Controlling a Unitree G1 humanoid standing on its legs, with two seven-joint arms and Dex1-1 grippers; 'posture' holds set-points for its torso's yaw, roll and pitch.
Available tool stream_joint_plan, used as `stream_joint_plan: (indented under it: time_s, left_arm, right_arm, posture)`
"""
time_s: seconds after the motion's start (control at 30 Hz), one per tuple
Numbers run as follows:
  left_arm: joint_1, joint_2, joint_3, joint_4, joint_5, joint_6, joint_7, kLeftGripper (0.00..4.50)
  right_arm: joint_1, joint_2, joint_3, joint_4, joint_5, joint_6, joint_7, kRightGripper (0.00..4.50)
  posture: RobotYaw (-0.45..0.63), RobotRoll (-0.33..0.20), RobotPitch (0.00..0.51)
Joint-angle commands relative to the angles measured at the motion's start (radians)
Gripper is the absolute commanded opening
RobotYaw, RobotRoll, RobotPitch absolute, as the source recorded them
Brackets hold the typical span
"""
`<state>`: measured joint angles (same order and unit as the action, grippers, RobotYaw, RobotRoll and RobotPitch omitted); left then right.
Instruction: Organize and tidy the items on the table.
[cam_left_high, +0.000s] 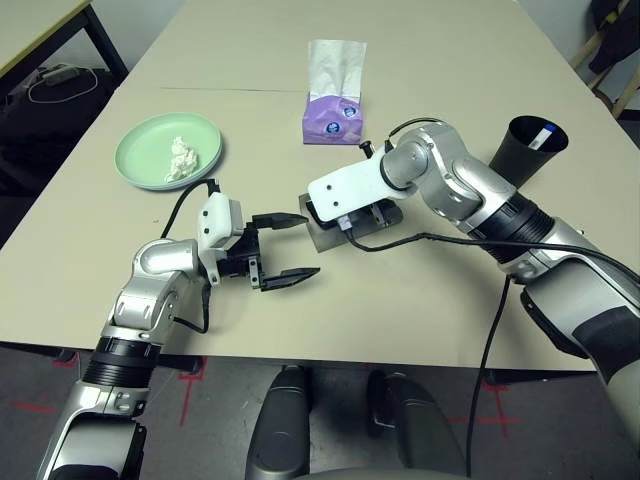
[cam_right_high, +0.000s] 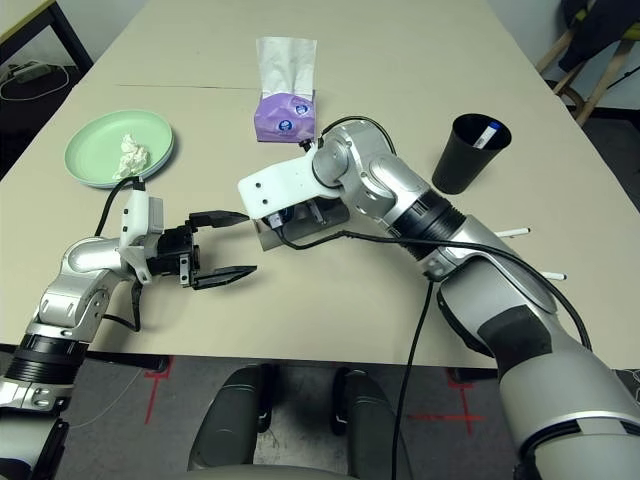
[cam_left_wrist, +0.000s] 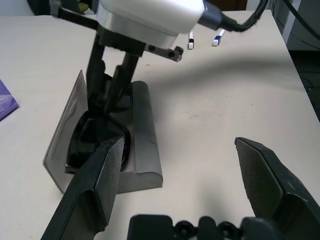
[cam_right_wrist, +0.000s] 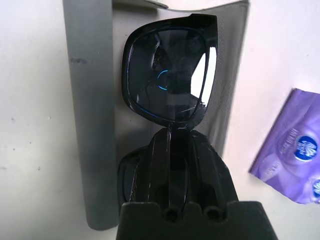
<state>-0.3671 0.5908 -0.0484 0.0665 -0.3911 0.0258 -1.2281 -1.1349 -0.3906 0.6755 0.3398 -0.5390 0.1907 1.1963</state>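
- The grey oblong glasses case (cam_left_wrist: 142, 145) lies open on the beige matte table (cam_left_high: 420, 320), its flap raised on the far side from my left arm.
- The black plastic sunglasses (cam_right_wrist: 170, 75) rest folded inside the case, lenses facing up out of the opening.
- My right end effector (cam_right_wrist: 172, 150) has its two black fingers pressed together, tips at the bridge of the sunglasses; the fingers are squeezed on the frame, pointing steeply down into the case.
- My left end effector (cam_left_high: 278, 247) hovers just beside the case on its near-left side, fingers spread wide with nothing between them, pointing level toward the case.
- The pale green round plate (cam_left_high: 140, 160) sits well to the left on the table and holds a small crumpled white tissue wad (cam_left_high: 181, 159).
- The black tapered cup (cam_right_high: 470, 155) stands at the right, beyond my right forearm, with a small blue-white pen (cam_right_high: 489, 132) standing inside it.
- Two more white pens (cam_left_wrist: 205, 39) lie loose on the table to the right of my right arm.
- A purple tissue pack (cam_left_high: 333, 115) with white tissue sticking up stands beyond the case.
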Motion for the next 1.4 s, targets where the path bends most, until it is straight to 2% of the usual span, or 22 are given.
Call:
stream_joint_plan:
  time_s: [0.03,0.37,0.83,1.2,1.23,1.4]
  left_arm:
    - [0.004,0.001,-0.004,-0.008,0.001,0.001,-0.004,4.5]
    - [-0.001,0.004,-0.003,0.0,0.001,0.001,-0.009,4.5]
    - [-0.026,0.001,-0.007,0.031,0.006,-0.008,-0.018,4.5]
    - [-0.04,0.0,-0.003,0.053,0.009,-0.01,-0.021,4.5]
    - [-0.042,-0.001,-0.002,0.055,0.011,-0.008,-0.015,4.5]
    - [-0.049,0.0,-0.002,0.063,0.021,-0.004,0.004,4.5]
  right_arm:
    - [0.02,0.005,-0.004,-0.017,-0.008,0.007,0.004,0.36]
    - [0.037,-0.008,-0.009,-0.02,-0.027,-0.026,-0.002,0.36]
    - [0.065,-0.026,-0.031,-0.117,-0.012,-0.006,0.055,0.36]
    - [0.041,-0.03,-0.048,-0.108,-0.035,0.027,0.028,4.28]
    - [0.038,-0.033,-0.054,-0.109,-0.032,0.029,0.028,4.46]
    - [0.025,-0.056,-0.127,-0.16,0.023,0.074,0.063,4.46]
  posture:
    - [0.24,0.0,0.168]
    - [0.23,0.0,0.167]
    - [0.21,0.0,0.159]
    - [0.19,0.0,0.153]
    - [0.19,0.0,0.153]
    - [0.19,0.0,0.148]
